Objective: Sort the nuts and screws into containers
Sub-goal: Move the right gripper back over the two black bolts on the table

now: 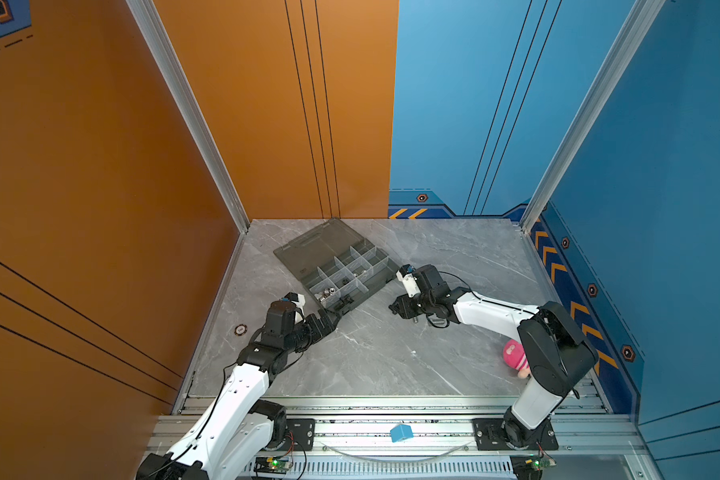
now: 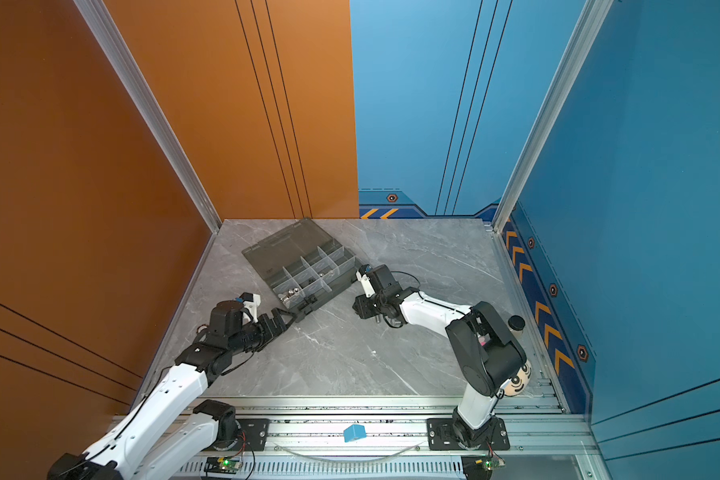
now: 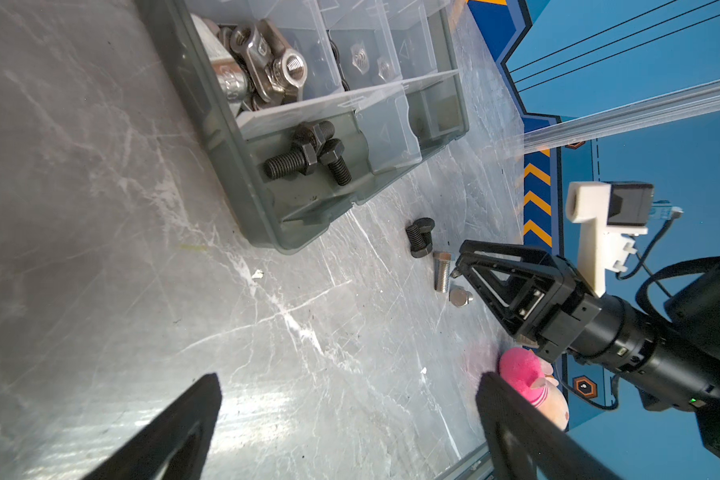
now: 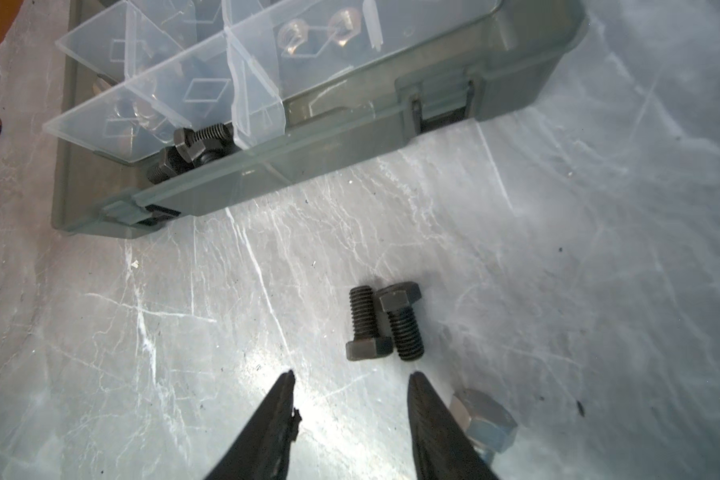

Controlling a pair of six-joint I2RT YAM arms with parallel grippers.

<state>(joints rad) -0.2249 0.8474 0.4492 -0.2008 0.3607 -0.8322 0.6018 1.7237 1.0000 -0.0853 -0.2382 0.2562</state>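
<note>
Right gripper (image 4: 352, 384) is hovering low over the table (image 4: 558, 249), jaws standing about half apart and gripping nothing, bare marble showing between the fingers. Just ahead of the tips, at roughly nine o'clock from it in a top view, two black bolts (image 4: 404, 328) are lying loose. A silver bolt (image 4: 483, 419) is sitting right against the outside of one finger, around five o'clock. A small silver nut (image 3: 460, 297) is resting just beside that. It is looking domed to me, but it is coming through too small to be sure.

Left gripper (image 3: 350, 386) is hanging at eight o'clock from the table's middle, jaws spread fully wide and empty, nosing toward the box's near corner.

Moving outward, the box (image 1: 371, 286) is lying open at eleven o'clock, its lid (image 1: 312, 243) folded flat behind it toward ten.

The sorting is looking well along. Sorted bolts (image 3: 304, 156), black, are piling up in the corner compartment, shiny winged nuts (image 3: 283, 68) are filling the one next door, and hex nuts (image 4: 292, 35) are showing through the dividers further in. What is remaining, as far as the views are showing, is those four pieces on the marble.

The loose black pair is lying side by side, touching, head to tail. They are matte, with hex heads and coarse threads, short and stubby, and likely to roll if nudged.
</note>
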